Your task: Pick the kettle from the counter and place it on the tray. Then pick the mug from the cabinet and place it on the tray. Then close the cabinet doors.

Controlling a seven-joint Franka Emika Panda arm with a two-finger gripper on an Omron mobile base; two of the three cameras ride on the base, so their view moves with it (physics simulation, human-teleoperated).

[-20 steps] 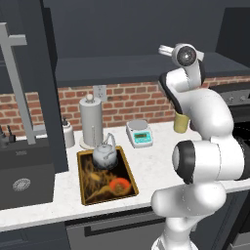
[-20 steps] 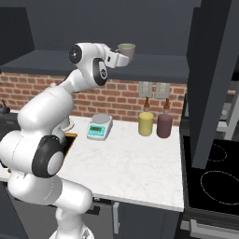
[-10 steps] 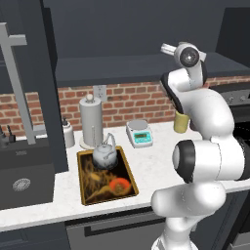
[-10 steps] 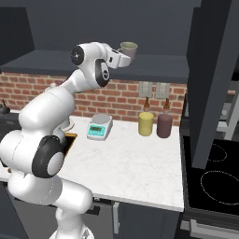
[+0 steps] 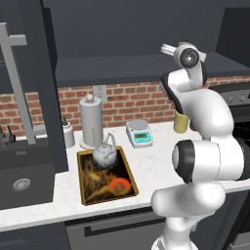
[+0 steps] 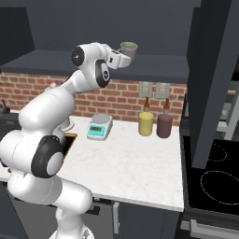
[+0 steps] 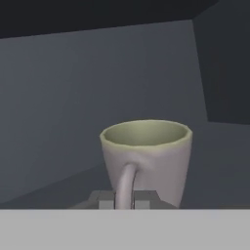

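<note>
My gripper [image 6: 120,56] is high up inside the open cabinet, shut on the handle of the pale grey-green mug [image 6: 129,50]. In the hand view the mug [image 7: 147,156] stands upright, its handle between my fingertips [image 7: 100,199]. The silver kettle [image 5: 105,155] sits at the far end of the dark tray [image 5: 96,189] on the white counter [image 6: 126,161]. One dark cabinet door [image 5: 46,93] hangs open at the left, another door [image 6: 212,79] at the right. In the left base view my own arm hides the mug.
A yellow bottle [image 6: 145,123] and a maroon bottle [image 6: 164,125] stand by the brick wall, beside a small scale [image 6: 99,127]. A tall grey cylinder [image 5: 91,122] stands behind the tray. The sink [image 5: 22,183] lies at the left, the stove [image 6: 219,179] at the right.
The hand with the mug has shifted only very slightly; the kettle, the tray and the doors have stayed put.
</note>
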